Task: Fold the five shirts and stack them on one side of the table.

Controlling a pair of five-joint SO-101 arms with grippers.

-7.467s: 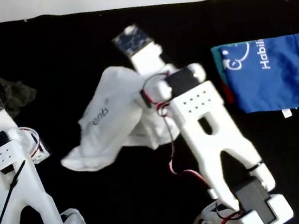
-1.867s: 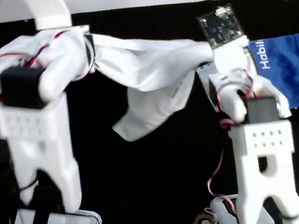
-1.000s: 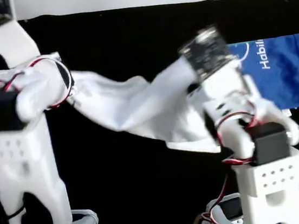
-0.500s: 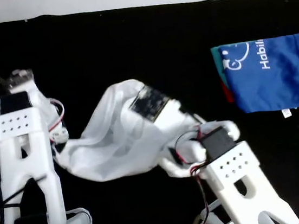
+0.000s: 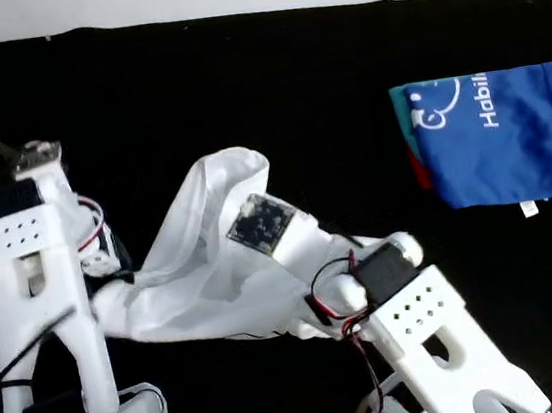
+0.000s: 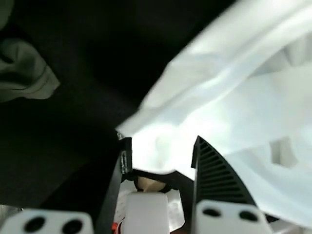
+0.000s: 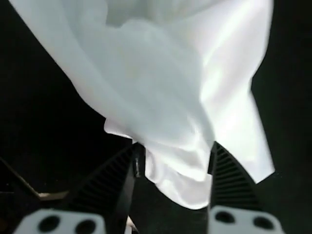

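Left claw (image 6: 161, 151) and right claw (image 7: 174, 151) both gape wide, with the crumpled white shirt (image 5: 198, 266) bunched between each one's jaws. Grey cloth (image 6: 24, 73) at far left is cut off.

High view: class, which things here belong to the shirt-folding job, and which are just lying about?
Part of the job:
white shirt, crumpled mid-table
blue folded shirt, on top of the stack
grey-green crumpled garment, probably a shirt waiting its turn

Just lying about:
black table cover, which is only the work surface
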